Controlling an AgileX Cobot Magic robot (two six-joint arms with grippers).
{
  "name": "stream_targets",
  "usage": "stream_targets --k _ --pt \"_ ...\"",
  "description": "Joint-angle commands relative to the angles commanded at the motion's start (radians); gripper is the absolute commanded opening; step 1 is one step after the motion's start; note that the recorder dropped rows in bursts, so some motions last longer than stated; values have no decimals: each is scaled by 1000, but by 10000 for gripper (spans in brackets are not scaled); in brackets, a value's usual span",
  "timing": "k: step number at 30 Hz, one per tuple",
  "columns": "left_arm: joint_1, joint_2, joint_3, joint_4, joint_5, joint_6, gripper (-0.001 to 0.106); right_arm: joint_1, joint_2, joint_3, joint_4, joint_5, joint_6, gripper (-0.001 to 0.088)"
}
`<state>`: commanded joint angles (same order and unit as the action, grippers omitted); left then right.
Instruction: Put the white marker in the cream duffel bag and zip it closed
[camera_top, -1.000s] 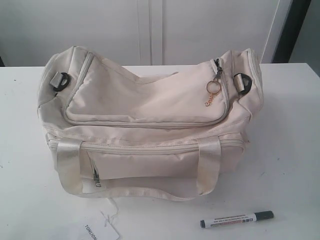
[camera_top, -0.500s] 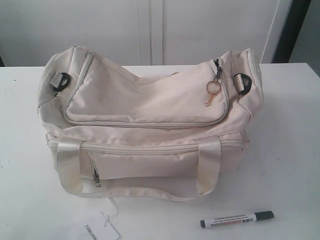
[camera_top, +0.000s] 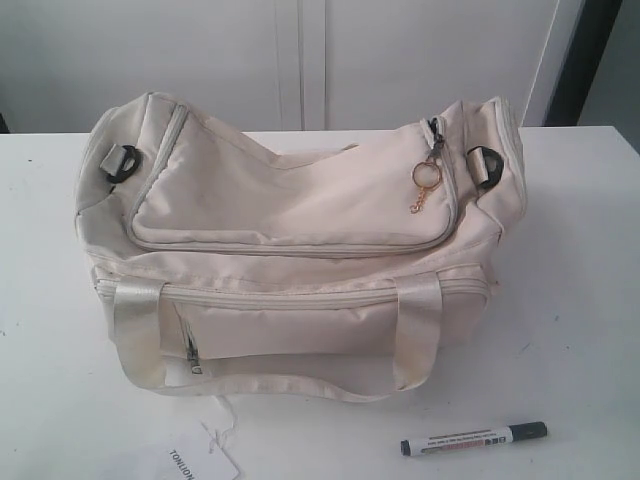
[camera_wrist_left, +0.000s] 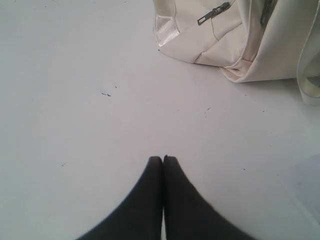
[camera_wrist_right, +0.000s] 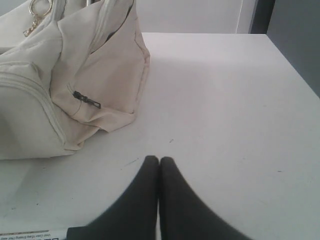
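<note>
The cream duffel bag (camera_top: 300, 240) sits in the middle of the white table (camera_top: 580, 260), its top zipper drawn along the flap and the gold ring charm (camera_top: 428, 176) hanging near its right end. The white marker (camera_top: 474, 438) lies flat on the table in front of the bag's right end, dark cap to the right. Neither gripper shows in the exterior view. My left gripper (camera_wrist_left: 163, 159) is shut and empty over bare table, short of the bag's corner (camera_wrist_left: 225, 40). My right gripper (camera_wrist_right: 159, 159) is shut and empty, with the bag's end (camera_wrist_right: 95, 85) ahead and the marker (camera_wrist_right: 35, 234) beside the fingers' base.
A flat white paper tag (camera_top: 195, 462) on a string lies at the table's front edge, below the bag's left handle. A pale wall with cabinet panels stands behind the table. The table's right edge (camera_wrist_right: 292, 60) runs close to the right arm.
</note>
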<state>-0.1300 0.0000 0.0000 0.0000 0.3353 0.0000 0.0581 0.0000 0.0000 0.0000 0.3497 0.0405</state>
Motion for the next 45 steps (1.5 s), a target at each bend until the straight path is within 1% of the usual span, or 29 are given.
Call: stream_targets --k 26,40,45 --pt "0 0 0 0 0 0 0 0 0 0 0 2 0 0" --pt "0 0 0 0 0 0 0 0 0 -149 0 -2 0 0" --pt "0 0 0 0 0 0 0 0 0 -151 0 -17 0 0"
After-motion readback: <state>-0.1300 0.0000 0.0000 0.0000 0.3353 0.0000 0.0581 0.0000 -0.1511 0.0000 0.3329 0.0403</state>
